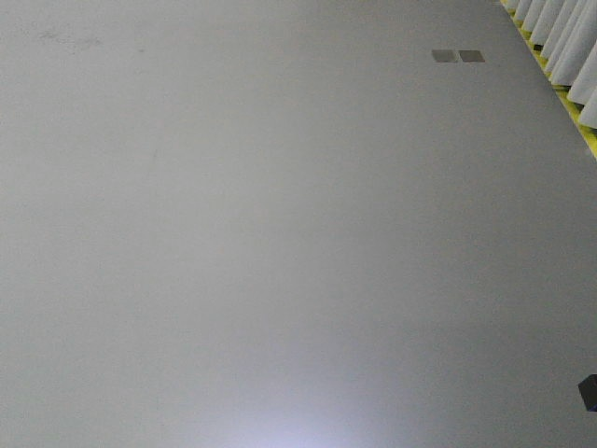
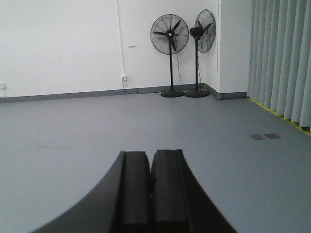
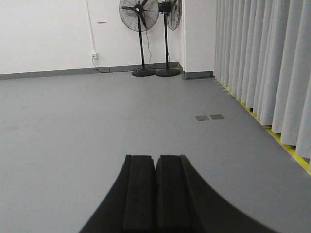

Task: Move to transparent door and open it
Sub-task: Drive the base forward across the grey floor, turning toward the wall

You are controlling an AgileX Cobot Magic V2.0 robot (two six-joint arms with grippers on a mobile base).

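The transparent door is out of view in every frame. My left gripper [image 2: 150,153] fills the bottom of the left wrist view, its two black fingers pressed together with nothing between them, pointing over grey floor toward a white wall. My right gripper [image 3: 156,157] sits the same way at the bottom of the right wrist view, shut and empty. The front view shows mostly bare grey floor [image 1: 280,233].
Two black pedestal fans [image 2: 170,53] [image 3: 141,34] stand in the far corner by the white wall. Long grey curtains [image 3: 272,63] [image 2: 282,58] hang along the right side above a yellow floor strip [image 3: 286,145]. Two small floor plates [image 3: 209,117] [image 1: 458,56] lie near the curtains.
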